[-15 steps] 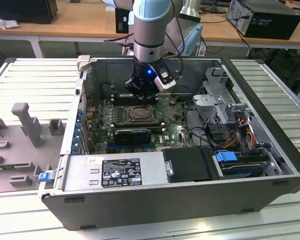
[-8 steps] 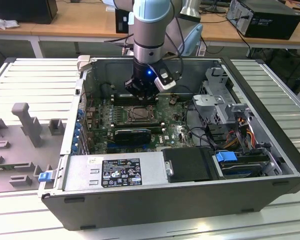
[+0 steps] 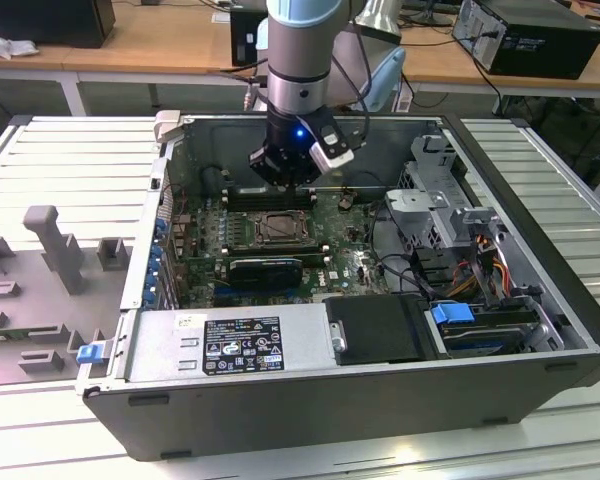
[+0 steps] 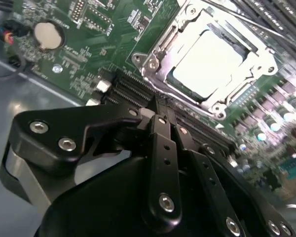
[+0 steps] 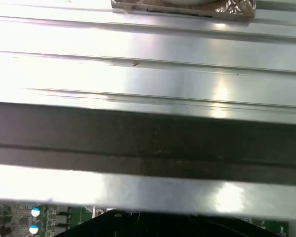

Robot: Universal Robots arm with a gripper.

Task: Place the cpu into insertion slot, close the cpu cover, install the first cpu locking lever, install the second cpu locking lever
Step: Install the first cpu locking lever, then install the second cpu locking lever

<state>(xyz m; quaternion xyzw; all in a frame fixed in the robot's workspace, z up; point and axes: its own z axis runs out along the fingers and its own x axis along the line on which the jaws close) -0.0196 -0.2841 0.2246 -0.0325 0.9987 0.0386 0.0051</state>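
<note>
In the exterior view, the arm's gripper (image 3: pixel 283 176) is hanging inside the open computer case (image 3: pixel 540 330), just beyond the far side of the insertion slot (image 3: pixel 277 229) on the green motherboard (image 3: pixel 345 262); whether its fingers are parted or closed is impossible to tell here. In the second wrist view, the gripper (image 4: pixel 163 121) is showing its black fingers (image 4: pixel 160 148) pressed together with nothing between them, while the cpu (image 4: pixel 212 64) is sitting in the insertion slot (image 4: pixel 175 84) with the cpu cover (image 4: pixel 264 63) framing it, and a coin battery (image 4: pixel 48 35) is lying well apart. In the first wrist view, the case's metal wall (image 5: pixel 148 74) is facing the camera above a strip of motherboard (image 5: pixel 44 217).
</note>
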